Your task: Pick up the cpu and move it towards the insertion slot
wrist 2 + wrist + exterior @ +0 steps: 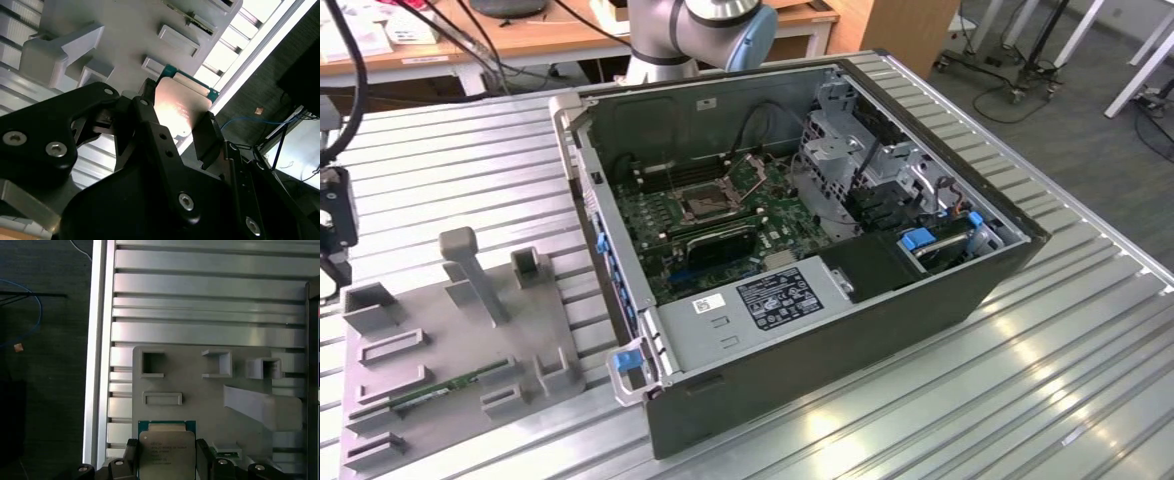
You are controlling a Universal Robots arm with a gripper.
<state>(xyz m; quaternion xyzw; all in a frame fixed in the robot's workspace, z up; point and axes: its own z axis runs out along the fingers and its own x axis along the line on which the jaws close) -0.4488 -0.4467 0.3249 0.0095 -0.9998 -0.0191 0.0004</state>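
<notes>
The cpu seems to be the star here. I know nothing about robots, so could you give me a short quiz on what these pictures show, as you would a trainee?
1. True or false: the cpu already sits in the insertion slot.
2. In the first wrist view, what lies behind the cpu? A) the grey fixture plate B) a keyboard C) a cardboard box
3. Fill the gap: the end effector clamps the cpu by two opposite ____.

Key
1. False: the cpu is between the end effector's fingers, over the grey fixture plate and outside the computer case.
2. A
3. edges
</notes>
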